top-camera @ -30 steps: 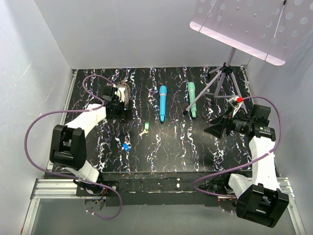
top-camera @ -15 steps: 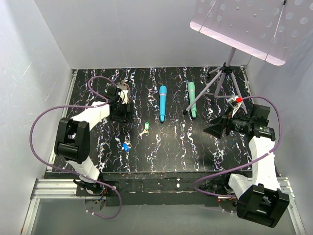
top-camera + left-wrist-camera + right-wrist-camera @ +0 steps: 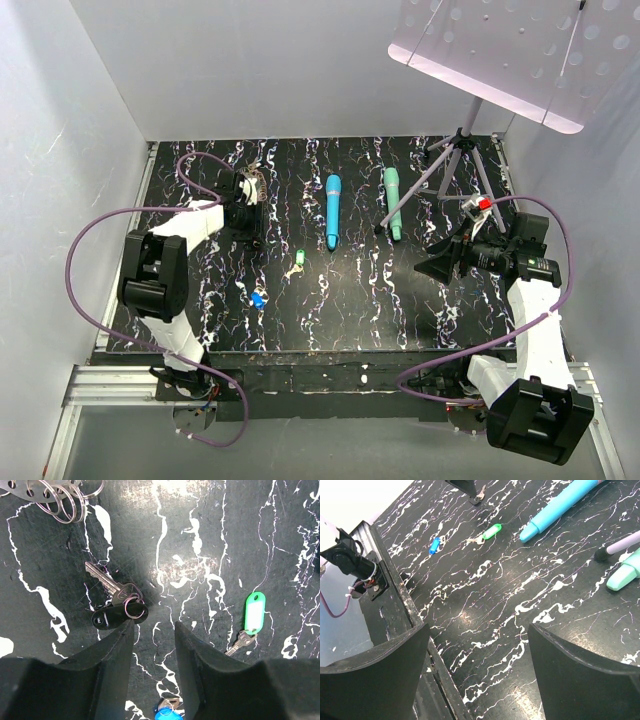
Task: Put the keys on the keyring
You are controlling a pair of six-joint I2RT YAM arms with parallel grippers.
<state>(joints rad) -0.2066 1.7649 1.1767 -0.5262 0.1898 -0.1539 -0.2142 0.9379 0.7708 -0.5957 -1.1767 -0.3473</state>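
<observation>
Now my left gripper [image 3: 154, 626] hangs low over the black marbled bench [image 3: 210, 545], its fingers partly apart with only bare bench between them. At about eleven o'clock from the gap lies a black-tagged key [image 3: 111, 617], touching or just beside the tip of the left finger; I cannot tell which. It has a small ring on its tag, and its silver blade points to ten o'clock. The green-tagged key [image 3: 252, 614] lies at two o'clock, well apart from the fingers. The blue-tagged key [image 3: 167, 714] shows at six o'clock, in the gap close to my wrist. The keyring [image 3: 57, 497], a holed metal strip carrying several wire rings, sits far off at eleven o'clock, apart from every key. My right gripper [image 3: 479, 630] hovers over the right side of the bench, spread wide and holding nothing. Seen from above, a blue wand [image 3: 332, 212] and a teal wand [image 3: 393, 202] lie toward one and two o'clock of the green-tagged key.
</observation>
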